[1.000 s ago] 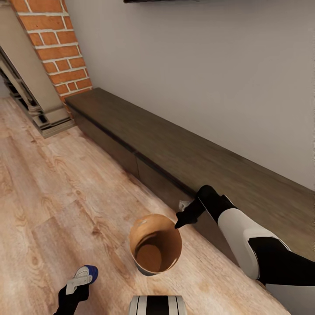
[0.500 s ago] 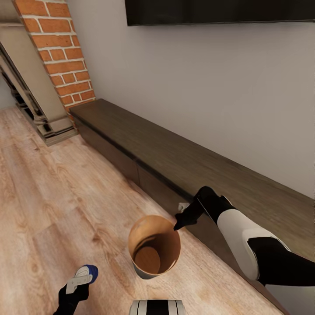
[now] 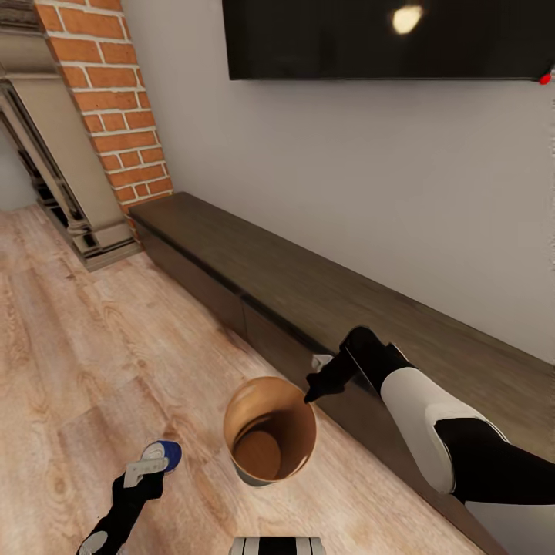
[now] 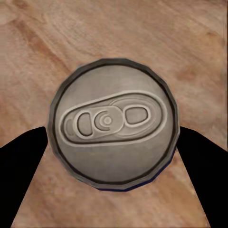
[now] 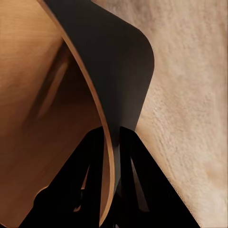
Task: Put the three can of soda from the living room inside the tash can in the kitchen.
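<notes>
The brown trash can (image 3: 270, 432) hangs above the wood floor in the head view, open side up and showing no cans inside. My right gripper (image 3: 311, 393) is shut on its rim (image 5: 102, 123), one finger inside the wall and one outside. My left gripper (image 3: 146, 466) holds the dark blue soda can (image 3: 163, 455) low at the left, level with the bin. The left wrist view looks straight onto the can's grey top with its pull tab (image 4: 113, 121), a black finger (image 4: 23, 166) pressed on each side. The two orange cans are out of view.
A long dark wood TV bench (image 3: 324, 301) runs along the grey wall just beyond the right arm. A black TV (image 3: 385, 38) hangs above it. The brick fireplace (image 3: 100, 100) stands at the far left. Wood floor (image 3: 85, 331) spreads to the left.
The head view has tilted upward, bringing the TV into sight. My left gripper with the blue can has moved slightly higher in view. The bin stays in the right gripper.
</notes>
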